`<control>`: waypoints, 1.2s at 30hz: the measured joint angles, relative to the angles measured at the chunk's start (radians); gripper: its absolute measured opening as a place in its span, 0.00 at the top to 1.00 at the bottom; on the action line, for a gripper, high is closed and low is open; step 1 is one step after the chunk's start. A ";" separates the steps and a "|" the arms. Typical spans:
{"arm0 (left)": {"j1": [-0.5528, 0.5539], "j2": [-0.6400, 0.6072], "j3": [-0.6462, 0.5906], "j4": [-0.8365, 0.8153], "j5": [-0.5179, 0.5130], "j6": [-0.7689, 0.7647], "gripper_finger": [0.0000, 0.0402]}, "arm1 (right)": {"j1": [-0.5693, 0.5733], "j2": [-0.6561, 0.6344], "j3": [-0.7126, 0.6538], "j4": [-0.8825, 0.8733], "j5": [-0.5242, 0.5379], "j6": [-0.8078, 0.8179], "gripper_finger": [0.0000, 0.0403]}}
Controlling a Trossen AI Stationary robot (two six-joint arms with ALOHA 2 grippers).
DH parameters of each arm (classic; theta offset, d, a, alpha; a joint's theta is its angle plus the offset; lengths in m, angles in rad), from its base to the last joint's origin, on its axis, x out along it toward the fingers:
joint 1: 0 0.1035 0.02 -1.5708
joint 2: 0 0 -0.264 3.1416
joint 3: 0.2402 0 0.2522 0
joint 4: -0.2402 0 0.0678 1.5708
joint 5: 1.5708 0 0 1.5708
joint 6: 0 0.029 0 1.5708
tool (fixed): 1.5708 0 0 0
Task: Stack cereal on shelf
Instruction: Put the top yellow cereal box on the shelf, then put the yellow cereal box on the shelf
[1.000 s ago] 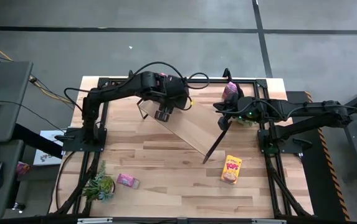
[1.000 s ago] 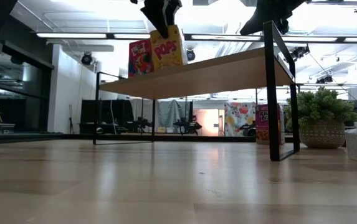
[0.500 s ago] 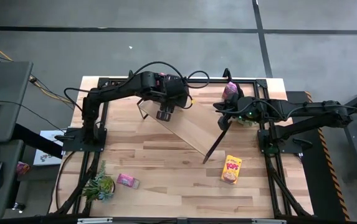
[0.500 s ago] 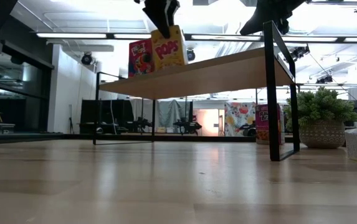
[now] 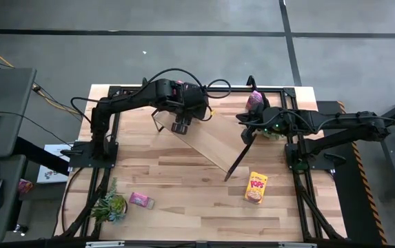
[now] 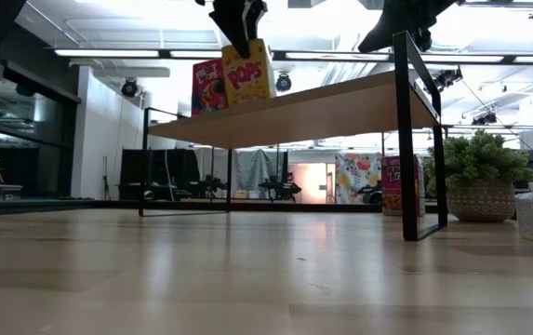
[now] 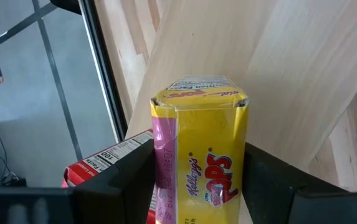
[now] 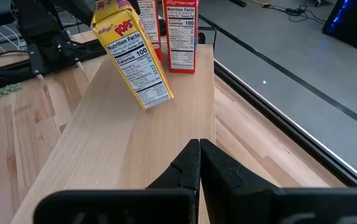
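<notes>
left end effector [image 7: 197, 180] grips yellow box [image 7: 200, 155] | tilted | shelf [image 8: 134, 149] end

Yellow cereal box [image 7: 200, 152] on shelf [image 8: 116, 143]: front reads "Kellogg's", partial "POPS"; side panel, right wrist view, "Kellogg's POPS", "Nutrition Facts", "Calories 100". Red box [image 8: 179, 34] beside it: "Nutrition Facts", "100". Yellow box on tabletop [image 5: 256, 187]: "POPS". Other print too small to read.
</notes>
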 joint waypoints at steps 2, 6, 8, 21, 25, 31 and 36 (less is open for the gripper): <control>0.000 0.000 0.000 -0.005 0.003 0.000 0.50 | 0.000 0.000 0.000 0.000 0.000 0.000 1.00; 0.000 0.000 0.000 -0.004 0.009 0.002 0.47 | 0.000 0.000 0.000 0.000 0.000 0.000 1.00; 0.000 -0.001 0.000 -0.004 0.009 0.007 0.45 | 0.000 0.000 0.000 0.000 0.000 0.000 1.00; 0.000 -0.001 0.000 0.001 -0.007 0.061 0.34 | 0.000 0.000 0.000 0.000 0.000 0.000 1.00; 0.000 -0.013 0.001 0.002 -0.028 0.072 0.34 | 0.000 0.000 0.000 0.000 0.000 0.000 1.00; 0.001 -0.054 0.026 0.031 -0.066 0.082 0.34 | 0.000 0.000 0.000 0.000 0.000 -0.001 1.00; -0.001 -0.106 0.029 0.107 -0.060 0.077 0.34 | 0.000 0.000 0.000 0.000 0.005 -0.001 1.00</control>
